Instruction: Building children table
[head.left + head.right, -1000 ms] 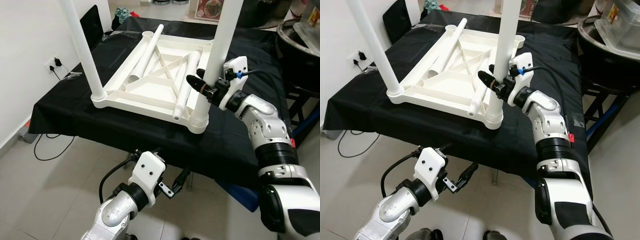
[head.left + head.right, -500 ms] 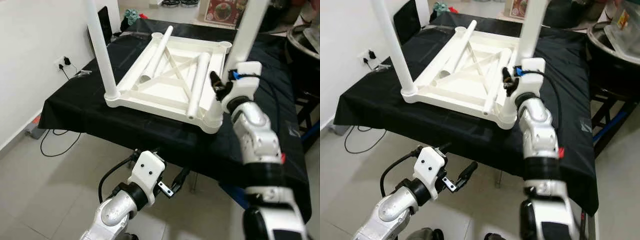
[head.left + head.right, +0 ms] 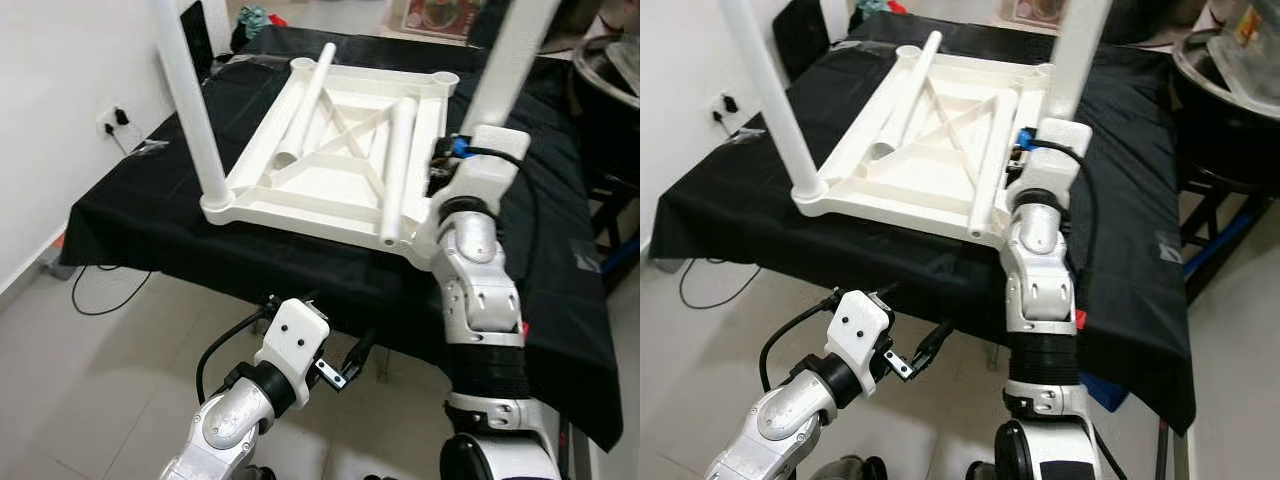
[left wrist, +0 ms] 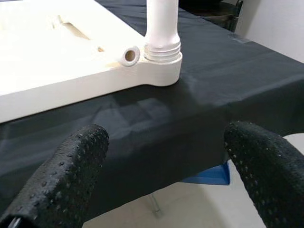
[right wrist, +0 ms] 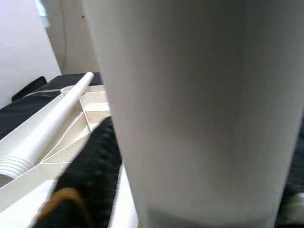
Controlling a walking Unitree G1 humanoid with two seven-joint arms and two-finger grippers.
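On the black cloth (image 3: 150, 215) lies the upturned tabletop (image 3: 335, 165), where we have swung our right gripper (image 3: 445, 172) in front of the near leg (image 3: 505, 70), fingers clamping it, twisting it home; left gripper (image 4: 161, 166) hangs open.

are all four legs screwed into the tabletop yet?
No. Two legs stand upright in corner sockets of the tabletop, while two loose legs lie flat on its underside.
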